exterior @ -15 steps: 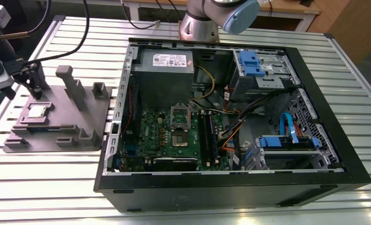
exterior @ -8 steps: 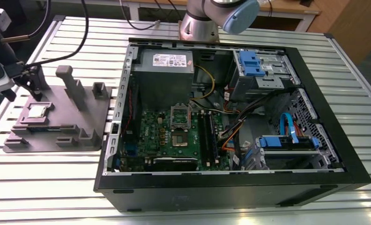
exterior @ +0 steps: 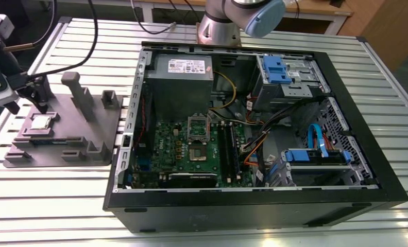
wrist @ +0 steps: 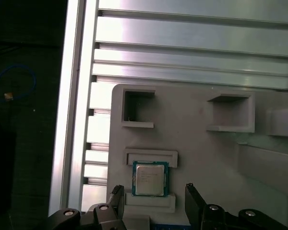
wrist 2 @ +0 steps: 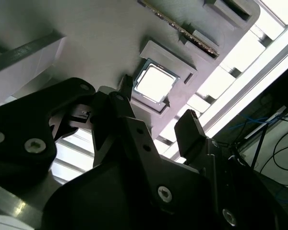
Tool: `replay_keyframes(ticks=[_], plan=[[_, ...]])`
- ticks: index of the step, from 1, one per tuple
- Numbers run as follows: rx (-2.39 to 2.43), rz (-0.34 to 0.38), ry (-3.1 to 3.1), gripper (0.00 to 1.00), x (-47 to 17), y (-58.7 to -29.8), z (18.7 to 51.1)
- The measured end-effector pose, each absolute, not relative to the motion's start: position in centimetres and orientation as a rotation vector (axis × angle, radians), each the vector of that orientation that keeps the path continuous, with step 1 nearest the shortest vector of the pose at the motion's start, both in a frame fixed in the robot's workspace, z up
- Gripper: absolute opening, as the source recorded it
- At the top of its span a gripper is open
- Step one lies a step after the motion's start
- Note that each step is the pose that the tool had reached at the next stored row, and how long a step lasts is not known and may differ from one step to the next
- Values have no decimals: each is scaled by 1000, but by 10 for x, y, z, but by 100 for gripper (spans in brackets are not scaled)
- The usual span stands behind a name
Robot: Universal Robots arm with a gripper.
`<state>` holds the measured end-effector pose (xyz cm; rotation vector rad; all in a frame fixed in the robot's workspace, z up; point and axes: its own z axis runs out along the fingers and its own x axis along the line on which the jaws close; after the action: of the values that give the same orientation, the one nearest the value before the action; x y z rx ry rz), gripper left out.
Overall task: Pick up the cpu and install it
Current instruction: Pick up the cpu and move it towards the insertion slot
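Claw (exterior: 27, 107) hovered part open over the cpu (exterior: 41, 122), by the desk (exterior: 53, 200) edge at the exterior view's left.
Cpu lay flat, silver top up, in a square pocket of the grey holder tray (exterior: 87, 135). In both wrist views the claw's fingers (wrist: 194, 203) stood apart, one either side of the cpu, gripping nothing. Toward the exterior view's right, an open computer case (exterior: 369, 170) sat mid-desk, with the socket (exterior: 198, 135) on its green motherboard (exterior: 166, 141), well apart from the tray.

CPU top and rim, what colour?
The cpu: silvery-grey top, green rim; clearest in the first wrist view.
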<state>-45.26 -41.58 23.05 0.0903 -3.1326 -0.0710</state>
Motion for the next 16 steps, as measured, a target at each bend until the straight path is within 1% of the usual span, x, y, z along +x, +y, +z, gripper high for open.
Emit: replay_keyframes(ticks=[16], plan=[[90, -71, -3133, 62, -453, -416, 227]])
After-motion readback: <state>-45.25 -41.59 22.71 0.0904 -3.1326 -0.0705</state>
